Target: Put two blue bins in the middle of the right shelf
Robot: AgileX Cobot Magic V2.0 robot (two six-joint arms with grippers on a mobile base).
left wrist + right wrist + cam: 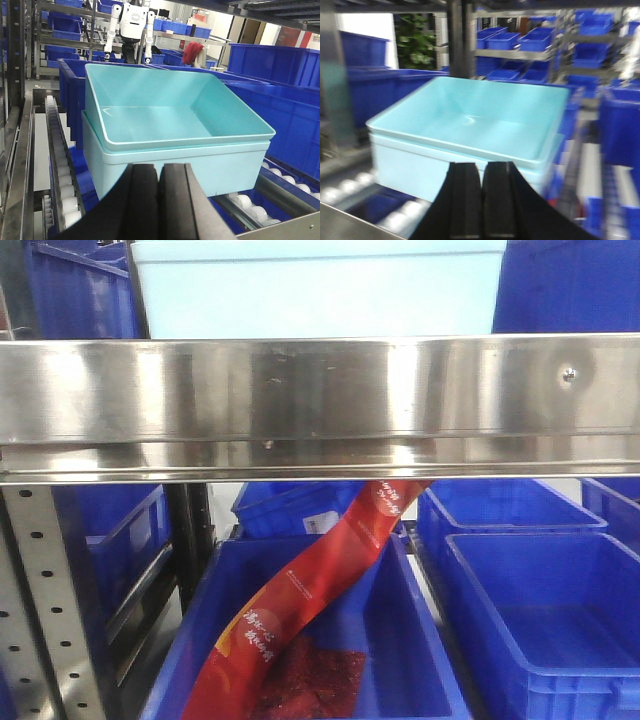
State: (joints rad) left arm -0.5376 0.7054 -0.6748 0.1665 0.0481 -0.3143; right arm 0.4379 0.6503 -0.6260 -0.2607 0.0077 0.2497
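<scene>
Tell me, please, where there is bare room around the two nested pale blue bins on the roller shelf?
The top pale blue bin is empty inside. Bare rollers run along one side. Dark blue crates crowd the other side and the back.

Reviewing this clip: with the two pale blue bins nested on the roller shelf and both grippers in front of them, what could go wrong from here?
1. The upper bin sits tilted inside the lower bin, so it may slide or separate if only one is gripped.
2. The bins rest on rollers, so a push could roll them away from the grippers.
3. Both the left gripper and right gripper look shut; they would likely need to open before taking the rim.
</scene>
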